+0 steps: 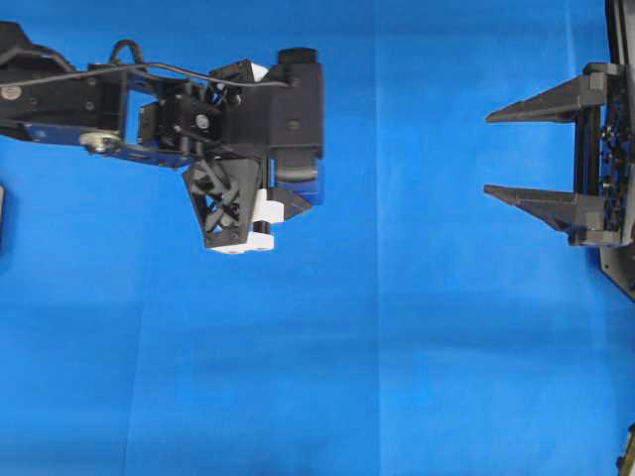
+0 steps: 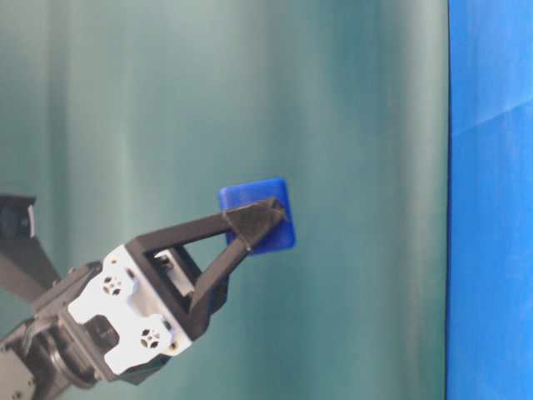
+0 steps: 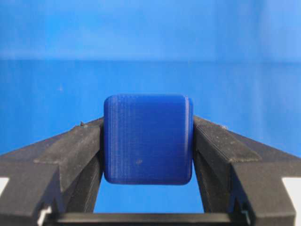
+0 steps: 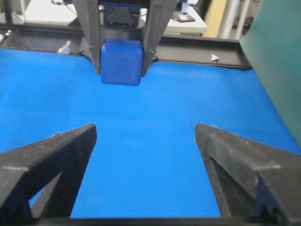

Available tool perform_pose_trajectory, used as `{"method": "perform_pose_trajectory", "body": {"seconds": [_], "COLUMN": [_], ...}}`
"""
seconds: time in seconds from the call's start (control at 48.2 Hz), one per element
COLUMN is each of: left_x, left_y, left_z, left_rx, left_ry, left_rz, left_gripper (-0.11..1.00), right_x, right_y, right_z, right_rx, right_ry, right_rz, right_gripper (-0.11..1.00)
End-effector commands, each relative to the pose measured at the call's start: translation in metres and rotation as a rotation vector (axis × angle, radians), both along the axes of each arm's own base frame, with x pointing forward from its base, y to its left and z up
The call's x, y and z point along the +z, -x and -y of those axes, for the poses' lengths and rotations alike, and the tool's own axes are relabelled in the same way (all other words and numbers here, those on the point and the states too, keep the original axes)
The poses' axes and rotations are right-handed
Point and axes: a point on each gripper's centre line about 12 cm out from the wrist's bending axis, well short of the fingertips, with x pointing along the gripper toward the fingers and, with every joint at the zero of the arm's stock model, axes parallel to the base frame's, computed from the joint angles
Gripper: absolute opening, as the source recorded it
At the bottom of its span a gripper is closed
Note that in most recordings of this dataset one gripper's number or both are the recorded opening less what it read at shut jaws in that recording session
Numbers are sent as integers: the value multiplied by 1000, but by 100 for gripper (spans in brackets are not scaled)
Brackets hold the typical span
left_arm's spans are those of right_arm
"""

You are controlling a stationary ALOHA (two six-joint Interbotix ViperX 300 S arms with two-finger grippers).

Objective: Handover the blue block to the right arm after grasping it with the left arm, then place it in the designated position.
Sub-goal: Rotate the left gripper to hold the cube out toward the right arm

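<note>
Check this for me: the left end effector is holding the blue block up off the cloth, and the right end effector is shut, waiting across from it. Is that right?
One thing is wrong: the right end effector is open, not shut; the overhead view shows its fingers spread wide. The rest holds: the left end effector grips the blue block clear of the cloth.

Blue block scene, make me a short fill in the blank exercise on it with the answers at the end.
1. The blue block is clamped between the fingers of the ____ gripper.
2. The right gripper has its jaws ____.
3. The cloth covering the table is ____.
Missing words: left; open; blue
</note>
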Motion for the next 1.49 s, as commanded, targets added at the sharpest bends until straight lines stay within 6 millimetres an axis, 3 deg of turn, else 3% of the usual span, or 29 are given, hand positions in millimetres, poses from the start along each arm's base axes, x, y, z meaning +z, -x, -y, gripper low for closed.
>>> {"method": "perform_pose_trajectory", "body": {"seconds": [0.0,0.353,0.581,1.287,1.474], "left_x": [22,25,16,9,9], "left_y": [9,47,66,70,70], "left_z": [0,1,-1,-1,-1], "left_rx": [-1,-6,-1,0,4], "left_ry": [-3,-4,-6,-1,8], "left_rz": [129,460,561,607,608], "left_gripper": [49,49,49,49,49], "right_x": [12,13,12,14,19], "right_y": [-3,-3,-4,-6,-8], "right_z": [1,0,0,0,-2], "right_rx": [-2,0,-1,-1,16], "right_ry": [0,8,9,20,155], "right_rz": [32,36,38,48,38], "right_gripper": [98,98,98,98,98]}}
